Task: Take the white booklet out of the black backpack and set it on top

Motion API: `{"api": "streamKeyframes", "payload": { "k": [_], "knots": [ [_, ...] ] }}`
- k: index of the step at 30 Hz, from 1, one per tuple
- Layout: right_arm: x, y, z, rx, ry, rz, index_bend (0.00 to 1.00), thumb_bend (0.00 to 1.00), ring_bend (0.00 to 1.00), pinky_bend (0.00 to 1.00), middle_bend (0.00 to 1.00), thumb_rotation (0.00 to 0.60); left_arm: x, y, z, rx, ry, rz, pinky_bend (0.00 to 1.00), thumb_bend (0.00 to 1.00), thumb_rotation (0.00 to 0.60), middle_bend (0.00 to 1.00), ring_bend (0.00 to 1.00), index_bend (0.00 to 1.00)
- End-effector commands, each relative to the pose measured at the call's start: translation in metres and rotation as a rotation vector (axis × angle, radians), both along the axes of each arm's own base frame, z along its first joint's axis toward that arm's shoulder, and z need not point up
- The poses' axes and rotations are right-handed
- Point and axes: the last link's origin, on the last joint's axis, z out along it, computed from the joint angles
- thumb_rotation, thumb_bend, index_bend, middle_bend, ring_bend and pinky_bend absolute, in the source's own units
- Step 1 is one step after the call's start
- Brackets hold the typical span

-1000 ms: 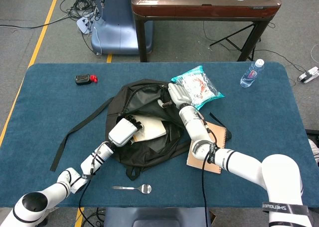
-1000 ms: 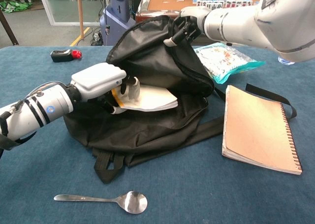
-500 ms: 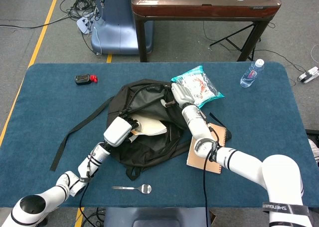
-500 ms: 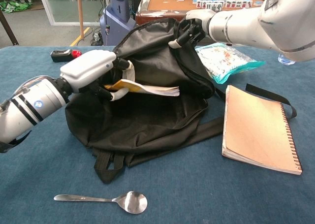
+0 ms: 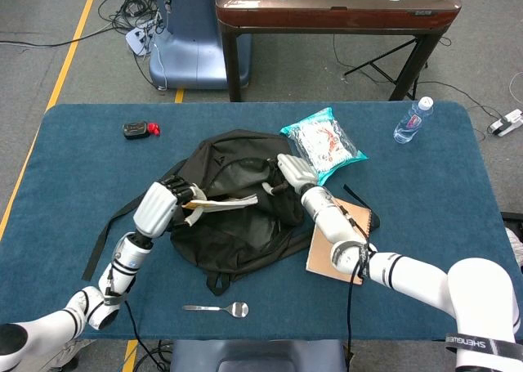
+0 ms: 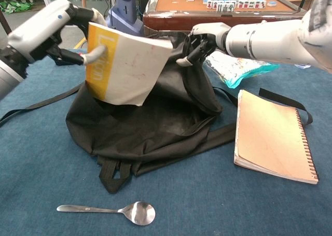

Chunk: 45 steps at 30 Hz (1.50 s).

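Observation:
The white booklet (image 6: 129, 65) with a yellow spine strip hangs in the air above the black backpack (image 6: 150, 127), clear of its opening. My left hand (image 6: 57, 26) grips the booklet at its yellow edge; in the head view the left hand (image 5: 167, 202) holds the booklet (image 5: 225, 202) edge-on over the backpack (image 5: 233, 229). My right hand (image 6: 203, 39) holds the upper rim of the bag's opening at the back right, and the right hand (image 5: 296, 172) shows at the bag's far edge from above.
A tan spiral notebook (image 6: 272, 135) lies right of the bag, partly on a strap. A spoon (image 6: 111, 211) lies near the front edge. A snack bag (image 5: 324, 143), a water bottle (image 5: 413, 120) and a small black and red device (image 5: 139, 129) lie further back.
My left hand has lifted the booklet up and to the left, out of the backpack. The bag's flap has sagged lower under my right hand.

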Motion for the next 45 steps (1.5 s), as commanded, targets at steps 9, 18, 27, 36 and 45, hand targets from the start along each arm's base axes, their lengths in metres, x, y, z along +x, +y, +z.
{"api": "streamKeyframes", "payload": {
  "k": [9, 18, 27, 36, 45],
  "knots": [
    [-0.017, 0.064, 0.005, 0.237, 0.064, 0.174, 0.02, 0.26, 0.16, 0.23, 0.16, 0.6, -0.015, -0.008, 0.077, 0.171, -0.058, 0.061, 0.44, 0.47, 0.6, 0.65, 0.56, 0.68],
    [-0.038, 0.091, 0.03, 0.233, 0.052, 0.218, 0.0, 0.26, 0.15, 0.22, 0.13, 0.6, -0.017, -0.003, 0.097, 0.229, -0.039, 0.096, 0.44, 0.47, 0.6, 0.65, 0.56, 0.67],
    [-0.064, 0.088, 0.069, 0.147, 0.066, 0.2, 0.0, 0.26, 0.15, 0.22, 0.13, 0.6, -0.008, 0.019, 0.057, 0.244, 0.141, 0.113, 0.44, 0.47, 0.6, 0.65, 0.56, 0.67],
    [-0.084, 0.076, 0.102, 0.049, 0.076, 0.15, 0.0, 0.26, 0.15, 0.22, 0.13, 0.6, 0.002, 0.034, -0.001, 0.184, 0.298, 0.16, 0.44, 0.47, 0.6, 0.65, 0.56, 0.66],
    [-0.1, 0.066, 0.13, -0.043, 0.122, 0.121, 0.0, 0.26, 0.15, 0.22, 0.14, 0.6, 0.006, 0.002, -0.033, -0.104, 0.406, 0.208, 0.44, 0.33, 0.6, 0.56, 0.53, 0.45]
  ]
}}
